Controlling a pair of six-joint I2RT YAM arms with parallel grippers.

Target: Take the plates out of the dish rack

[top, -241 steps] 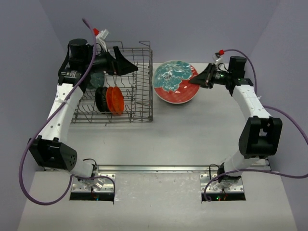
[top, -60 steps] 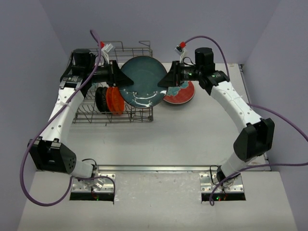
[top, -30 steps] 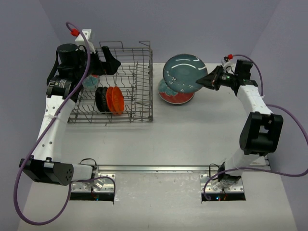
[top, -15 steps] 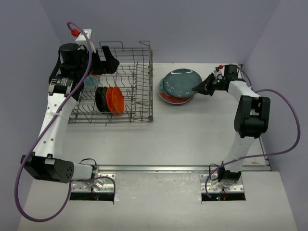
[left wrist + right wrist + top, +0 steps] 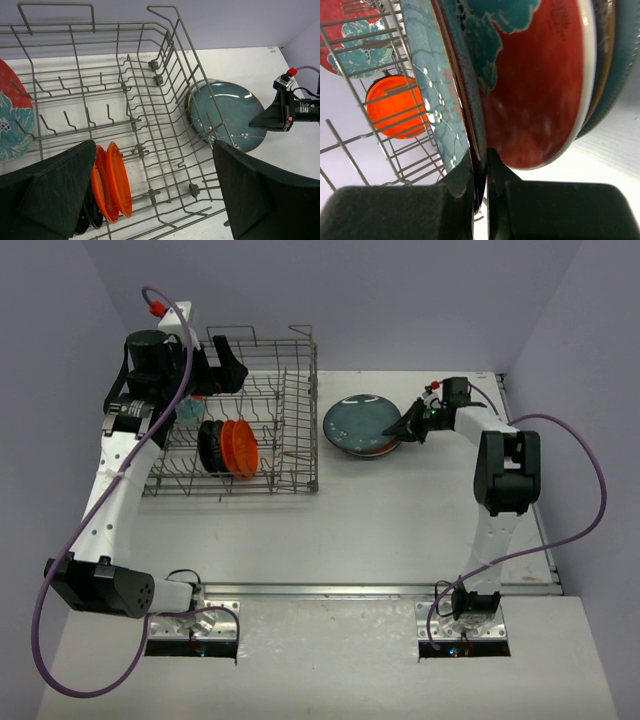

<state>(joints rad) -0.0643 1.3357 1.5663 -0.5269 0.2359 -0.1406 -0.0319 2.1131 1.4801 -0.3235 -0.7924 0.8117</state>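
Right gripper (image 5: 403, 428) pinched tight on the rim of the round dark teal speckled plate (image 5: 360, 420), mid-right of the top view, lying on a round red floral plate (image 5: 540, 95) on the white table (image 5: 380, 530). Left gripper (image 5: 155, 192) gapes wide, holding nothing, above the grey wire dish rack (image 5: 300, 455), upper left. Inside it: 2 small orange plates (image 5: 112, 182), 2 black plates (image 5: 84, 220), 1 red-and-teal floral plate (image 5: 12, 115).

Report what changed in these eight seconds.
The left gripper took the teal plate from the dish rack and passed it to the right gripper, which lowered it onto the red plate, still gripping; the left returned above the rack, open. The orange plates stayed.
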